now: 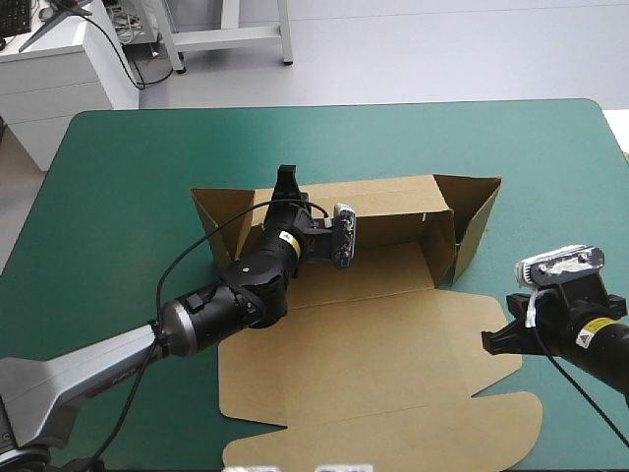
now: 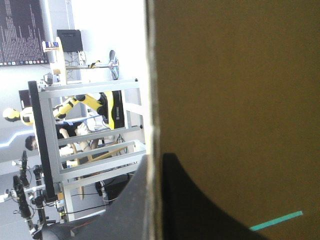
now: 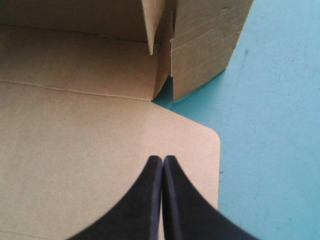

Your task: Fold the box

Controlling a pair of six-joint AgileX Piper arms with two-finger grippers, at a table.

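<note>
box [image 1: 373, 344]: mid-table on the teal-green cover [image 1: 118, 197], far wall and both end walls raised, lid flat toward the robot | left gripper [image 2: 156, 159]: arm stretched over the box's left part, hiding it; fingers pinched on the box's far wall edge | right gripper [image 3: 163, 160]: fingers pressed together, empty, above the box's right lid corner

Matt cardbd box [image 1: 373, 344]; smooth matt teal-green cover [image 1: 128, 177].

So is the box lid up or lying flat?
Flat: the lid lies spread on the teal-green cover, while the far wall stands raised.
</note>
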